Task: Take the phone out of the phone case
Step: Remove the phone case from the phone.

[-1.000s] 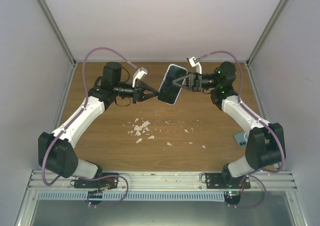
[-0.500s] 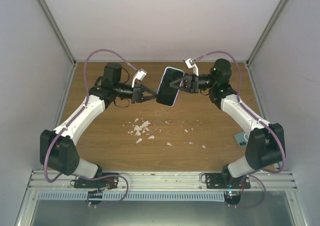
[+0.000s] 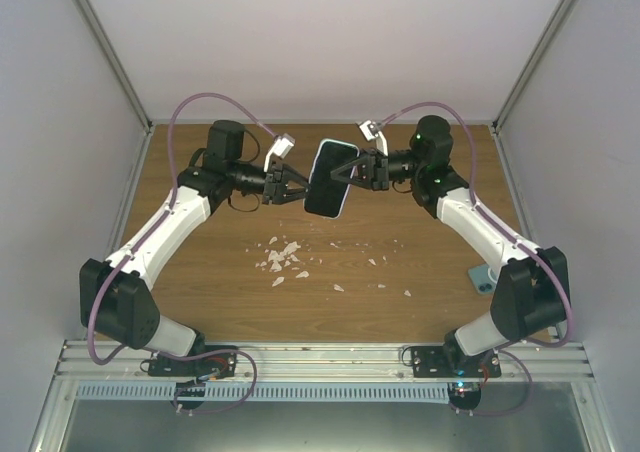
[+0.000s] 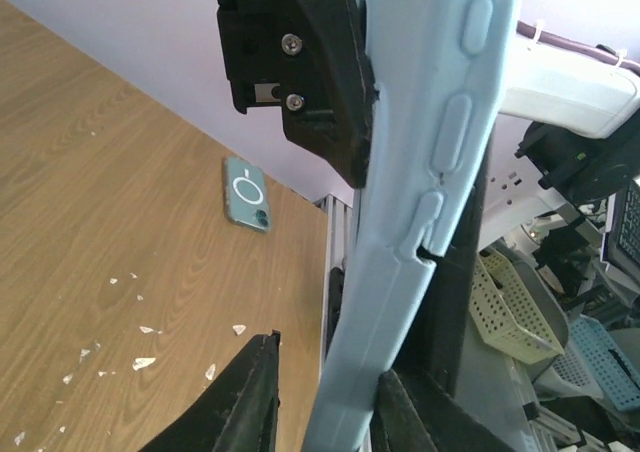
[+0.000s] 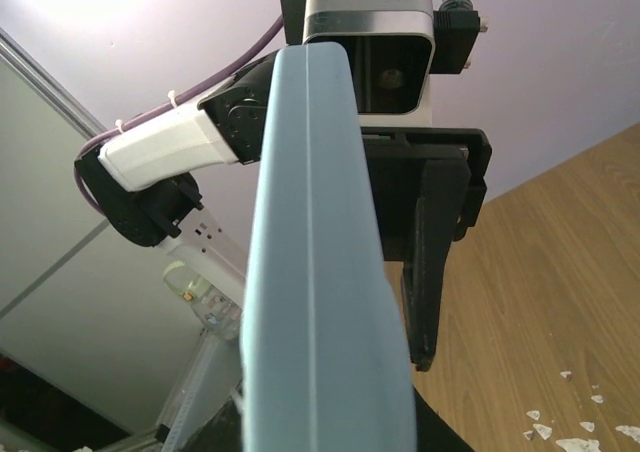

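The phone in its light-blue case (image 3: 331,177) is held in the air over the back of the table, dark screen up. My right gripper (image 3: 352,169) is shut on its right edge; in the right wrist view the case (image 5: 315,252) fills the middle between the fingers of the right gripper (image 5: 330,417). My left gripper (image 3: 298,186) is open around the case's left edge. In the left wrist view the case (image 4: 440,152) stands between the jaws of the left gripper (image 4: 325,372): one finger (image 4: 400,402) touches it and the other finger (image 4: 250,382) stands apart.
A second teal phone or case (image 3: 483,275) lies flat near the table's right edge, also in the left wrist view (image 4: 247,194). White scraps (image 3: 283,259) are scattered on the wooden table (image 3: 200,292). Walls stand at the back and both sides.
The right gripper has carried the phone leftward. The left gripper's fingers now straddle the case's left edge, where earlier they only met it.
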`<state>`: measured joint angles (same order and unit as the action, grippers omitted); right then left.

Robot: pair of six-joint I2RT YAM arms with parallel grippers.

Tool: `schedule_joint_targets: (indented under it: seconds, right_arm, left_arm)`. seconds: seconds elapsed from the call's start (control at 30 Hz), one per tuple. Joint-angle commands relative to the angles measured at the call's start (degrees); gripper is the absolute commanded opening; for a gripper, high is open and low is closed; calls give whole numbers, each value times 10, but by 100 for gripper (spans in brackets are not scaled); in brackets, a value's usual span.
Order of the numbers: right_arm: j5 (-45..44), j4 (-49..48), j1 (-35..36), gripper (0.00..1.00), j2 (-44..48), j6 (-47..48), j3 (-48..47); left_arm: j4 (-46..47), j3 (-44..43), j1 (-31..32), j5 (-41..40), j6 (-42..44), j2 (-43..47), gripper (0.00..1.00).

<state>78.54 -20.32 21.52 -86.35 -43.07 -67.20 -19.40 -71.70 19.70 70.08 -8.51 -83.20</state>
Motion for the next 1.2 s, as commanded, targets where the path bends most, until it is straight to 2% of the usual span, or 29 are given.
schedule_joint_targets:
  seconds: [0.0, 0.17, 0.37, 0.57, 0.77, 0.93, 1.03, 1.1, 1.17]
  right_arm:
    - [92, 45, 80, 1, -2, 37, -16]
    - [93, 101, 92, 1, -3, 92, -25]
    - [91, 197, 108, 0, -15, 177, -48]
    - [91, 201, 112, 1, -25, 188, -56]
    - [95, 198, 112, 1, -36, 170, -66]
    - [99, 137, 97, 7, -51, 97, -76]
    - [95, 139, 85, 14, -57, 91, -89]
    - [89, 142, 74, 19, -61, 87, -96]
    - [82, 144, 59, 31, -66, 82, -103]
  left_arm:
    - [62, -53, 20, -82, 20, -21, 30]
    - [70, -54, 21, -70, 21, -17, 38]
    - [87, -57, 29, -29, 13, -15, 39]
    - [133, -41, 46, 7, -19, -2, 38]
    - [186, -14, 59, 14, -76, 6, 25]
    - [321, 62, 44, 33, -223, 21, 10]
    - [334, 79, 39, 33, -234, 29, 2]
    - [339, 89, 36, 32, -238, 39, 0]
    - [350, 98, 33, 31, -252, 46, 0]
